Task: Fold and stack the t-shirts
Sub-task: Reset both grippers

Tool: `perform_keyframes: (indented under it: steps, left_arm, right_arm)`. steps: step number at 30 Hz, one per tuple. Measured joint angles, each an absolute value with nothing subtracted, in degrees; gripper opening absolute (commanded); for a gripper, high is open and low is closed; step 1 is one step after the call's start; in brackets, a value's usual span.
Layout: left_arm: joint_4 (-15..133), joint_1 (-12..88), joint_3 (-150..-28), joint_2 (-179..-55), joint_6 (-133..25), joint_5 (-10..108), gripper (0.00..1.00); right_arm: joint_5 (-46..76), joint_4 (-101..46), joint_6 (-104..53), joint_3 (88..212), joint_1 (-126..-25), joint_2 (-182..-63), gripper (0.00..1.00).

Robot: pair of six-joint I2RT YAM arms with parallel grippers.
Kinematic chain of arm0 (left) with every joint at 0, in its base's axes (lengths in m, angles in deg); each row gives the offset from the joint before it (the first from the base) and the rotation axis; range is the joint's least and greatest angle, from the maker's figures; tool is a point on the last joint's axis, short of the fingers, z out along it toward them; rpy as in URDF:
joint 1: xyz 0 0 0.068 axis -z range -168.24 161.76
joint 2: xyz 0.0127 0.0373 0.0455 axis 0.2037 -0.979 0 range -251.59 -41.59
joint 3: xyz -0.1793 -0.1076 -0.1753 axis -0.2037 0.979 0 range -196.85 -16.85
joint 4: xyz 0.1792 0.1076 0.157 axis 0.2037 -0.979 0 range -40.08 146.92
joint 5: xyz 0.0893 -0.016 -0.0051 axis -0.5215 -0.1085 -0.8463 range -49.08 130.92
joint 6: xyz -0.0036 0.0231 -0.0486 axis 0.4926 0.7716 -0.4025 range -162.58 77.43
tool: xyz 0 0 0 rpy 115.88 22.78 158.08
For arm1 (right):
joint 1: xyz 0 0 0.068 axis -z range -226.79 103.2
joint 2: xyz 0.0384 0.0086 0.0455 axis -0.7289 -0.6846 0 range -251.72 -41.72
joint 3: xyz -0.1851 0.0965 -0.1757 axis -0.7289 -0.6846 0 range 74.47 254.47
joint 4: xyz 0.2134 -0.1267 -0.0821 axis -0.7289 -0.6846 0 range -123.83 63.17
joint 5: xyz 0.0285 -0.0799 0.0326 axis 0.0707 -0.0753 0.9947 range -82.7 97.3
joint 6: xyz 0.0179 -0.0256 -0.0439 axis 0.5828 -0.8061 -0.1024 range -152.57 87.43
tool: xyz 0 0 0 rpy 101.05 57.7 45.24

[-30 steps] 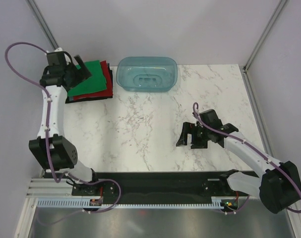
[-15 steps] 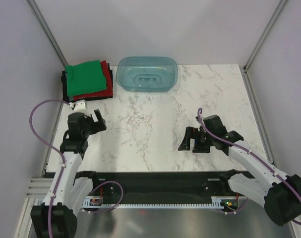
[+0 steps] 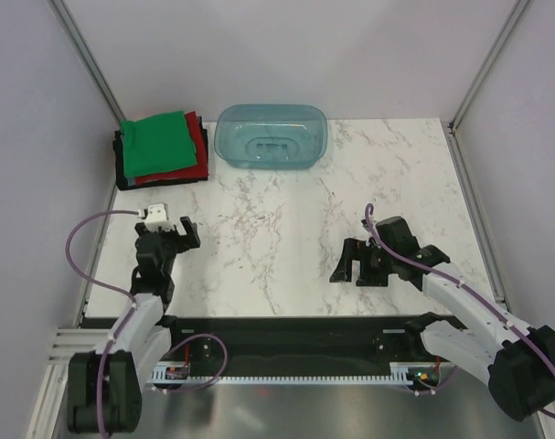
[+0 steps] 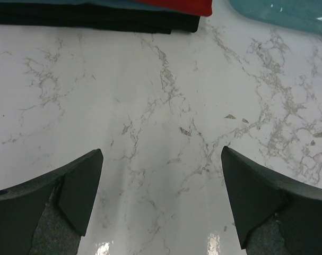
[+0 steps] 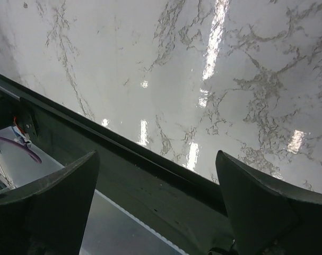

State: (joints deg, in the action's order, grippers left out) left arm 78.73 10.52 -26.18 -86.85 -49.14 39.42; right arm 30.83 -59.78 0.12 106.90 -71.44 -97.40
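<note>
The t-shirts lie folded in one stack at the back left corner: the green t-shirt [image 3: 154, 144] on top, the red t-shirt [image 3: 199, 139] under it, a thin light blue edge, and the black t-shirt [image 3: 122, 172] at the bottom. In the left wrist view only the stack's front edge shows, black [image 4: 97, 20] and red [image 4: 176, 5]. My left gripper [image 3: 174, 232] is open and empty over bare marble, well in front of the stack; it also shows in the left wrist view [image 4: 161, 154]. My right gripper [image 3: 344, 261] is open and empty at the right front; it also shows in the right wrist view [image 5: 156, 156].
A translucent teal plastic tub [image 3: 272, 135] stands at the back centre, right of the stack; its corner shows in the left wrist view [image 4: 288, 13]. The white marble table [image 3: 277, 219] lies between the arms. The table's front edge and black rail [image 5: 150, 175] are under the right gripper.
My left arm has drawn back from the stack toward the near edge, empty and open. The green t-shirt stays on top. My right gripper has shifted slightly nearer.
</note>
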Motion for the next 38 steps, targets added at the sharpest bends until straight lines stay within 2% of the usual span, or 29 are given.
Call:
perform_keyframes:
  steps: [14, 27, 38]
  left_arm:
    - [115.1, 9.69, -26.22, -122.65, -48.97, 44.19, 1.0]
    - [118.57, 10.94, -28.23, -123.55, -47.15, 46.16, 1.0]
    - [118.59, 10.91, -28.27, -123.55, -46.72, 47.07, 1.0]
  right_arm:
    - [30.83, -60.39, 0.2, 104.87, -71.44, -92.74, 0.98]
    - [27.75, -59.4, 2.24, 107.71, -71.44, -92.04, 0.98]
    - [25.93, -46.86, 4.33, 110.46, -71.44, -99.67, 0.98]
